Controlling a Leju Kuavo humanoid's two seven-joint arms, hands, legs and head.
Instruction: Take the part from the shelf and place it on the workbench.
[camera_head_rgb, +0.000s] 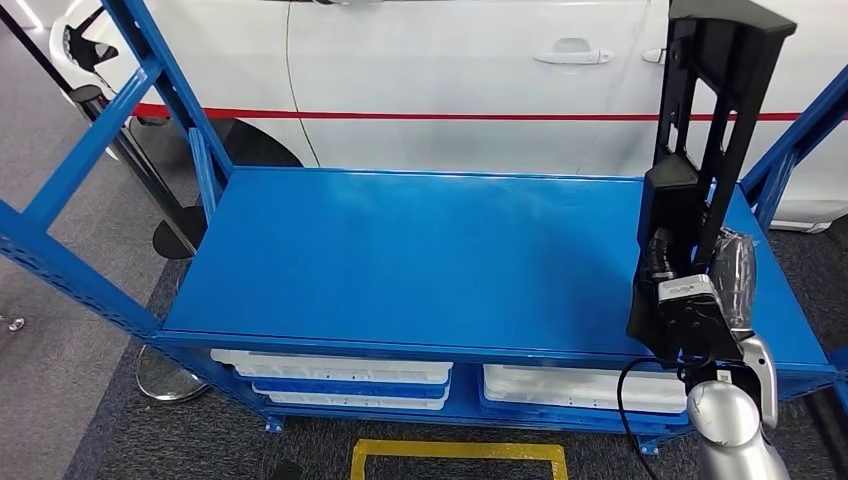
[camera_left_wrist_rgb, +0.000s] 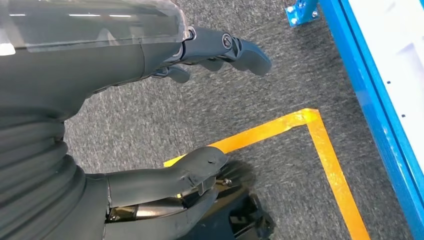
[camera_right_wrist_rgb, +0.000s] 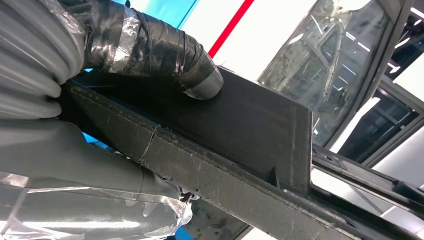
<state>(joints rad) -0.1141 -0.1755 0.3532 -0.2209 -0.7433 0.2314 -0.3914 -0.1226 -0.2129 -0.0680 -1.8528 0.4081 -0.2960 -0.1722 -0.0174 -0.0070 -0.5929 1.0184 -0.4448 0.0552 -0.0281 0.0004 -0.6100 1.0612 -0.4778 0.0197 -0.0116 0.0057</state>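
Note:
A tall black part, a frame-like bracket with an open slot, stands upright over the right end of the blue shelf top. My right hand grips its lower end; a plastic-wrapped finger lies along the part's right side. In the right wrist view the taped thumb presses on the part's flat black face. Whether the part's foot touches the shelf is hidden behind the hand. My left hand hangs beside my body above the carpet, fingers apart and holding nothing.
A white car with a red stripe stands right behind the shelf. White trays lie on the lower level. Blue diagonal braces rise at the left and right ends. Yellow floor tape marks the carpet in front.

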